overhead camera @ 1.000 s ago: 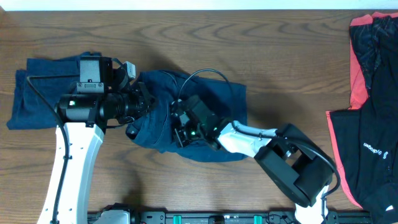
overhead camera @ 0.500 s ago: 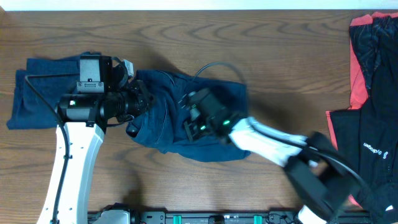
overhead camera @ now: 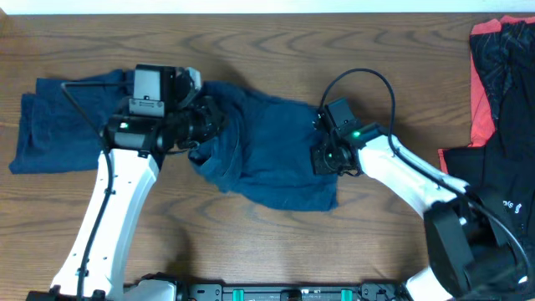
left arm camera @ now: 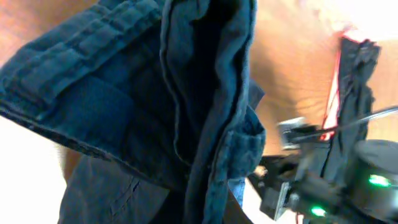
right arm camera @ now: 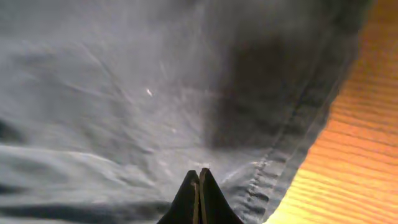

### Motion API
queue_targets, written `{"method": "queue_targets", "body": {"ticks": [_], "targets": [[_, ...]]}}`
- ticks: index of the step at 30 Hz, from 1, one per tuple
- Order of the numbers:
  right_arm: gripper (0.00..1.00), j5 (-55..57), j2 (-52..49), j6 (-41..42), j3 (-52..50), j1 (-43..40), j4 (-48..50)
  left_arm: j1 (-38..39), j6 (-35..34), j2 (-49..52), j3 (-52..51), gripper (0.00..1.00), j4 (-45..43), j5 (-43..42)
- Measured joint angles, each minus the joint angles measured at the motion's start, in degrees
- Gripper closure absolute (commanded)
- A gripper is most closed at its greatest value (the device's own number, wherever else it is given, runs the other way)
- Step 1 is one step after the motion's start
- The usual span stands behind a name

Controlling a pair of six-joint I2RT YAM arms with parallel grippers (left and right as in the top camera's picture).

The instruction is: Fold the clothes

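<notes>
The dark navy shorts [overhead camera: 272, 159] lie across the table's middle, and more navy cloth [overhead camera: 58, 125] is spread to the left. My left gripper [overhead camera: 203, 134] is at the left end of the shorts, shut on a bunched fold that it lifts. In the left wrist view, waistband folds [left arm camera: 124, 106] fill the left and middle of the frame and hide the fingers. My right gripper [overhead camera: 320, 159] is at the right hem of the shorts. Its fingers [right arm camera: 199, 177] are shut, with their tips on the cloth [right arm camera: 124, 93] beside the stitched hem.
Black garments with coral-red panels [overhead camera: 493, 125] lie at the table's right edge; they also show in the left wrist view [left arm camera: 348, 68]. Bare wood [right arm camera: 367, 155] lies just right of the hem. The right arm's body [left arm camera: 354, 186] is well clear of the left gripper.
My right gripper has moved from the middle of the shorts to their right hem. The left gripper shifted right with its fold. The shorts now lie about as wide as before.
</notes>
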State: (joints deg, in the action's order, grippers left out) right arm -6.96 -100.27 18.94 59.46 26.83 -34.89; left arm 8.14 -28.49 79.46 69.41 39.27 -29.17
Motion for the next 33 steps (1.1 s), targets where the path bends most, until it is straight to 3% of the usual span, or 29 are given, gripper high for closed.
{"method": "queue_targets", "body": {"ticks": [4, 20, 33], "targets": [[0.99, 0.7, -4.5, -0.6, 0.0, -0.1, 0.1, 2.2, -1.9, 1.0, 0.0, 0.94, -4.0, 0.0], [0.99, 0.5, -6.7, -0.7, 2.4, 0.1, 0.2, 10.0, -9.0, 9.0, 0.0, 0.94, -18.1, 0.2], [0.99, 1.9, -6.9, -0.5, 2.4, 2.2, 2.1, 19.9, -10.7, 10.8, 0.0, 0.94, -23.4, 4.8]]}}
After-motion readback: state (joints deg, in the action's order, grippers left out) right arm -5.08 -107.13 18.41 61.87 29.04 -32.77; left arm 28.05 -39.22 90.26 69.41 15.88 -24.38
